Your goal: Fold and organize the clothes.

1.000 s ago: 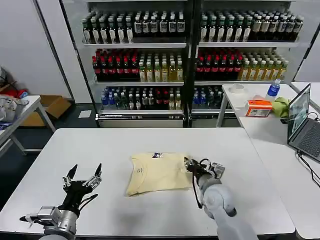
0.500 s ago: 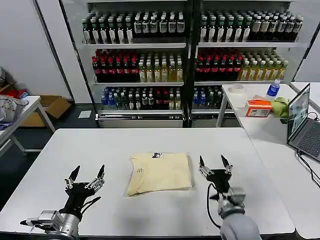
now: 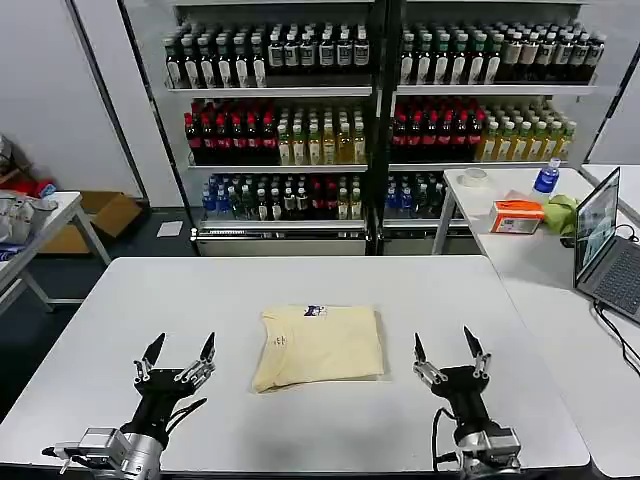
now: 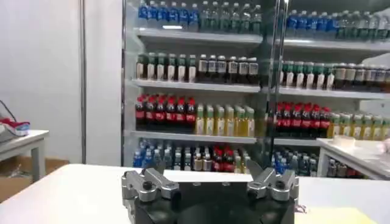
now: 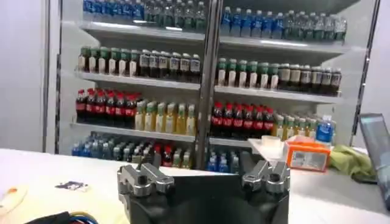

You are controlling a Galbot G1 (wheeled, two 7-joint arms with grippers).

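Near the front edge of the white table (image 3: 300, 420), two grippers hovered with nothing in them. Left gripper (image 3: 180, 355) had its fingers spread wide apart. Right gripper (image 3: 448, 350) was spread wide too. Both pointed away from the robot, toward the far side.

Between them, a bit farther back, lay the T-shirt (image 3: 318, 346). It was pale yellow and already folded into a flat, almost square pad. Its longer side ran left to right. A small dark print (image 3: 315, 311) sat at its far edge. The shirt lay to the right of the left gripper and to the left of the right gripper. The right gripper looked a little nearer to it. Neither gripper touched it.

Around the shirt, the table top was flat and smooth. Any next fold or tidy-up would probably need a reach inward and a little forward.

Farther right stood another table with a laptop (image 3: 603, 245) and an orange box (image 3: 517, 216). Far behind, tall shelves (image 3: 380, 90) held rows of bottles.
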